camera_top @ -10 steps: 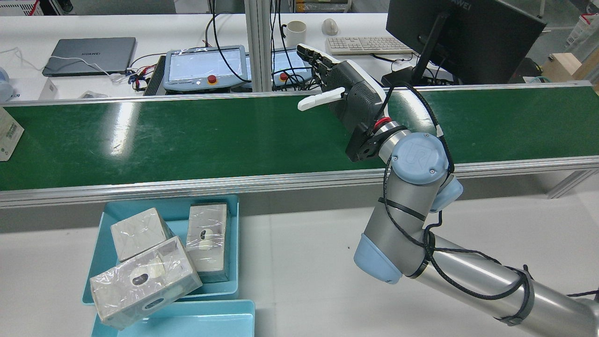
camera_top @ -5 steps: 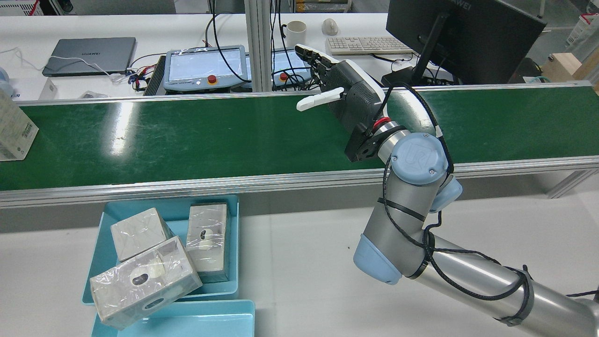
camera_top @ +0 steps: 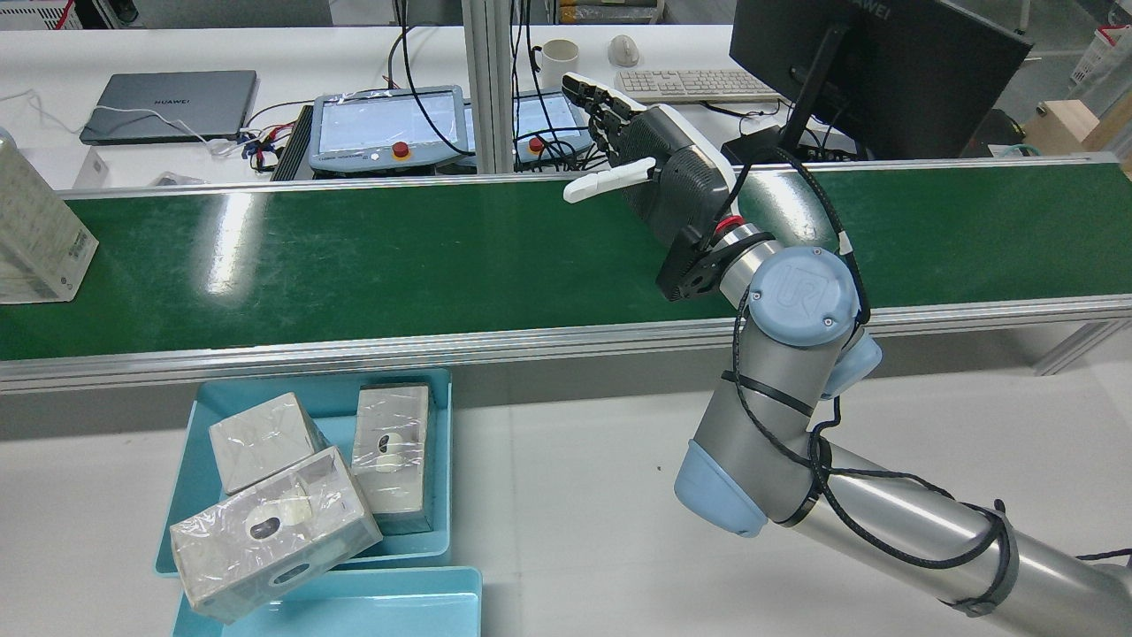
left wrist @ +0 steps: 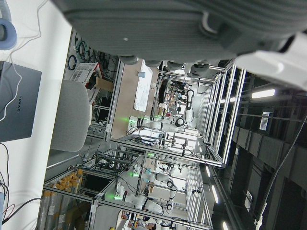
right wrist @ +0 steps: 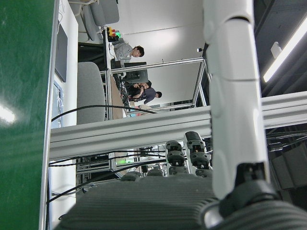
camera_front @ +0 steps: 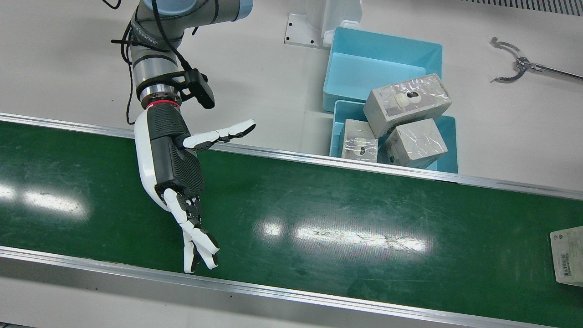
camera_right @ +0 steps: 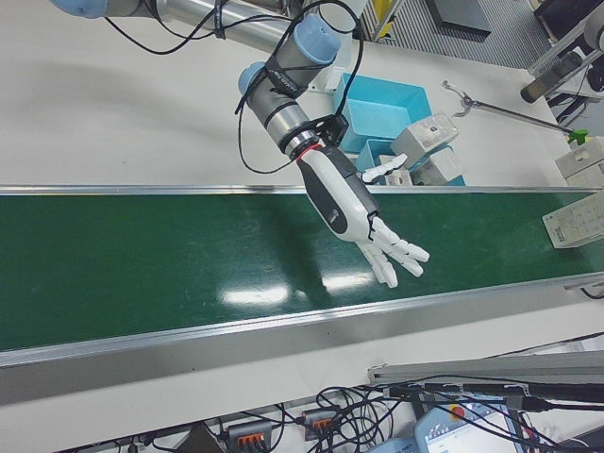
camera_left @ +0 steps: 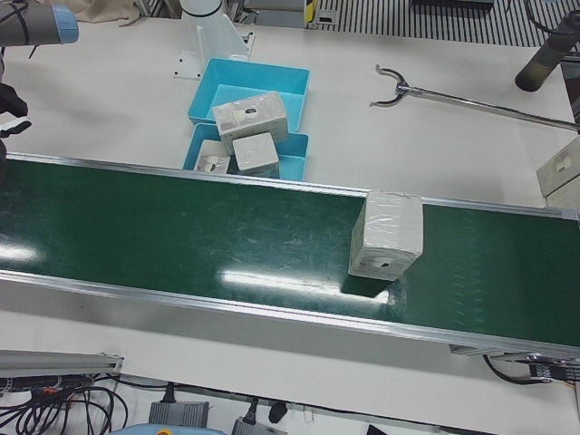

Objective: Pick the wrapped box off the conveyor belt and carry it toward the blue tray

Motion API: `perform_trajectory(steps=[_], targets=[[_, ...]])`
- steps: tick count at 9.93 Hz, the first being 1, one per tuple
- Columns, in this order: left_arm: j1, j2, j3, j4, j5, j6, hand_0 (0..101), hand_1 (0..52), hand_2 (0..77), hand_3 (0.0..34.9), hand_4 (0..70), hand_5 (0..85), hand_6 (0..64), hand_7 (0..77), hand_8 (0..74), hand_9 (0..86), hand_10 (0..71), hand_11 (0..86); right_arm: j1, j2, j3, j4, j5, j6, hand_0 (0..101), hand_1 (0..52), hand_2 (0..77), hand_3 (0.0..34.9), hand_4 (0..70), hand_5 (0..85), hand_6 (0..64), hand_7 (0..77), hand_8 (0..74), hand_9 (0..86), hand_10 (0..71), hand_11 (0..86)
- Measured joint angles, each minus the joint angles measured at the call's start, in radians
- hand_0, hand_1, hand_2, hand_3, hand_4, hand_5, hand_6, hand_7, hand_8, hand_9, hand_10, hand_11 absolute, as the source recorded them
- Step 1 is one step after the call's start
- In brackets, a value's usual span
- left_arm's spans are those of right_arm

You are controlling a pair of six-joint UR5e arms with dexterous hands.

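Looking at the rear view, you see your right hand (camera_top: 659, 181) in the upper middle of the frame, held over the green conveyor belt (camera_top: 398, 257) with its fingers spread and nothing in its grasp. The wrapped box (camera_top: 35, 234) sits at the far left edge of that frame, cut off by the border, well apart from the hand.

The front view puts the same hand (camera_front: 175, 177) at left centre, palm side turned toward the right of the frame, fingertips near the belt's lower rail. Only a sliver of the box (camera_front: 567, 255) shows at the right edge there.

The left-front view gives you what the others do not: the whole box (camera_left: 388, 236), standing on the belt (camera_left: 181, 245) right of centre. It stands upright on an end, its long axis vertical, and the face with a dark oval hole turns toward the lower edge of the frame. That view misses the hand.

The right-front view shows the open hand (camera_right: 363, 212) at centre and the box (camera_right: 576, 222) at the far right edge, with a long stretch of bare belt between them.

The blue tray (camera_top: 438, 460) lies at the lower left of the rear view, below the belt's near rail, holding 3 wrapped boxes (camera_top: 274, 518); 1 lies tilted across its rim.

Your left hand (left wrist: 201, 28) shows only as a grey blur at the top of its own camera, so you cannot tell how its fingers stand.
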Motion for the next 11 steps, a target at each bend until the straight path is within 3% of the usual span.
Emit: perform_trajectory(steps=[2, 6, 7, 11], targets=[[0.000, 0.000, 0.000, 0.000, 0.000, 0.000, 0, 0.0, 0.5, 0.0, 0.0, 1.1, 0.5, 0.5, 0.5, 0.5, 0.5, 0.5, -0.002, 0.002, 0.004, -0.001, 0.001, 0.000, 53, 19.1, 1.1, 0.0, 11.5, 12.0, 2.2, 2.7, 0.0, 1.1, 0.0, 1.6], [0.000, 0.000, 0.000, 0.000, 0.000, 0.000, 0, 0.0, 1.1, 0.0, 0.0, 1.1, 0.5, 0.5, 0.5, 0.5, 0.5, 0.5, 0.004, 0.009, -0.004, -0.008, 0.001, -0.002, 53, 18.5, 3.8, 0.0, 13.1, 13.6, 2.7, 4.9, 0.0, 1.1, 0.0, 1.6], [0.000, 0.000, 0.000, 0.000, 0.000, 0.000, 0, 0.0, 0.5, 0.0, 0.0, 1.1, 0.5, 0.5, 0.5, 0.5, 0.5, 0.5, 0.003, 0.017, -0.015, -0.009, 0.003, -0.003, 53, 21.8, 8.2, 0.0, 14.7, 14.7, 4.4, 6.5, 0.0, 1.1, 0.0, 1.6], [0.000, 0.000, 0.000, 0.000, 0.000, 0.000, 0, 0.0, 0.5, 0.0, 0.0, 1.1, 0.5, 0.5, 0.5, 0.5, 0.5, 0.5, -0.002, 0.111, -0.100, -0.010, 0.009, -0.005, 54, 21.3, 10.9, 0.0, 16.9, 18.0, 6.0, 9.3, 0.0, 1.1, 0.0, 1.6]])
